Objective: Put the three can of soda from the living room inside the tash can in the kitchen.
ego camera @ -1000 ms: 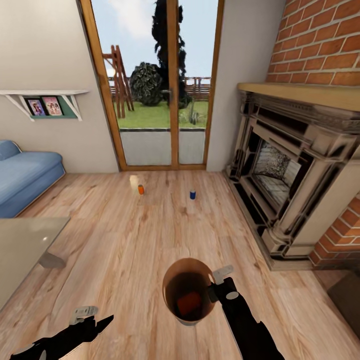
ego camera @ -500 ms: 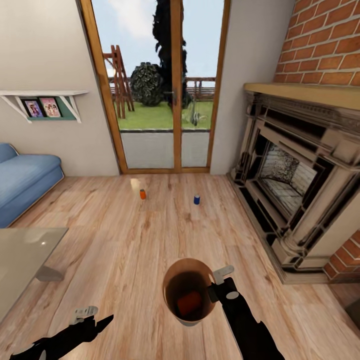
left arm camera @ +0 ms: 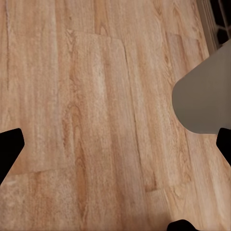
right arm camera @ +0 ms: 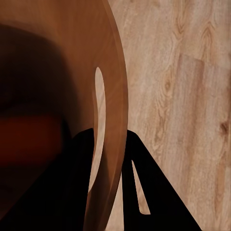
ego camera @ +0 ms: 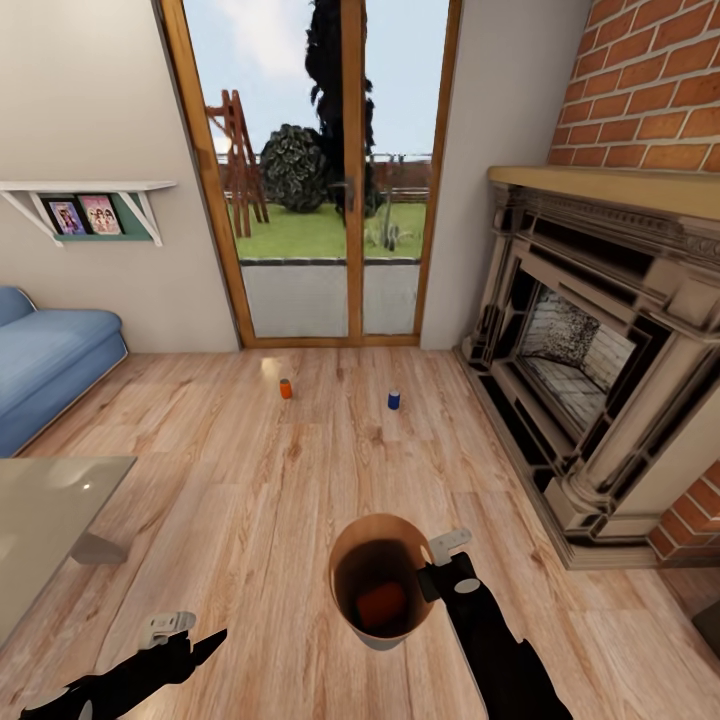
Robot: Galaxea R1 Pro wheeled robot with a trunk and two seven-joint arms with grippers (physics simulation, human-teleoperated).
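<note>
Trash can (ego camera: 385, 585) pinched by our right gripper (ego camera: 432, 578), orange can (ego camera: 381, 604) inside; left gripper (ego camera: 185, 640) spread, empty. Next, we judged: approach floor orange can (ego camera: 285, 388) and blue can (ego camera: 394, 400), frame centre.

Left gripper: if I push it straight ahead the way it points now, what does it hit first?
Most likely the bare wood floor. The left gripper looks down along open fingers at planks, with the grey outside of the trash can off to one side. Depth to the floor is unclear.
</note>
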